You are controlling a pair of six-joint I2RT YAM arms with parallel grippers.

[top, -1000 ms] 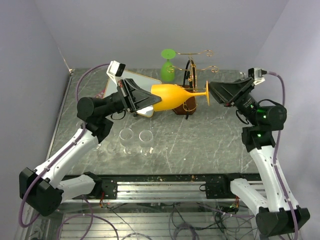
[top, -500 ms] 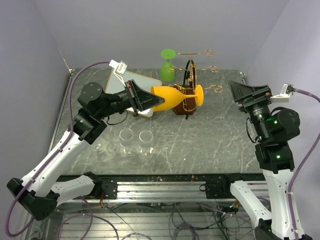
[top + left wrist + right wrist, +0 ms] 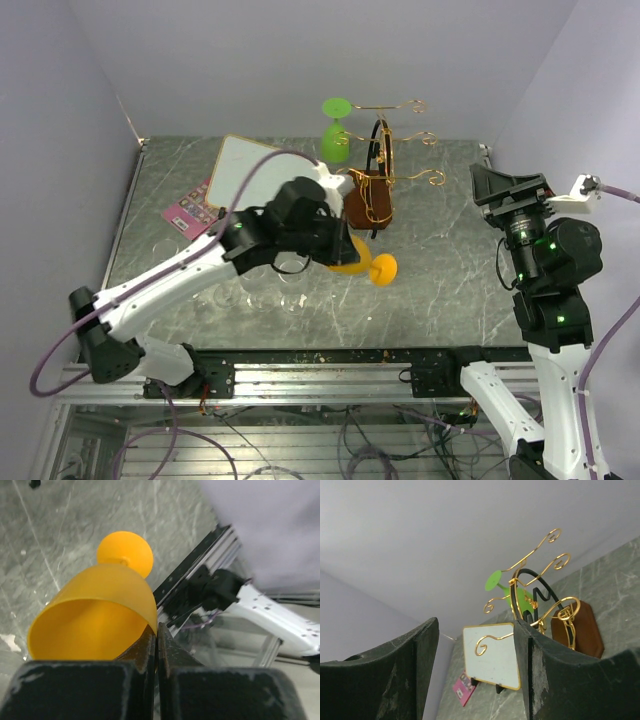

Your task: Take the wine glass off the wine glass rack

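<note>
Clamped tight on bowl rim of orange wine glass (image 3: 100, 605) with left end effector (image 3: 157, 630). Swung down from mid-air since half a second ago; now tilted low over worktop (image 3: 440, 290), just in front of rack. Spread wide, holding nothing at right end effector (image 3: 476, 625)

Dark grey-green marbled stone-look tabletop (image 3: 440, 290), pale veins, fills middle of top view. Plain pale lavender back wall (image 3: 300, 50) rises from tabletop's far edge. Matching left wall (image 3: 50, 150) and right wall (image 3: 590, 90) stand at tabletop's sides and meet back wall in corners. Silver aluminium extrusion rail (image 3: 320, 372) runs along tabletop's near edge. Loose thin cables (image 3: 350, 435) lie below rail. Light soft, even; walls darker toward tabletop's far-left corner.
</note>
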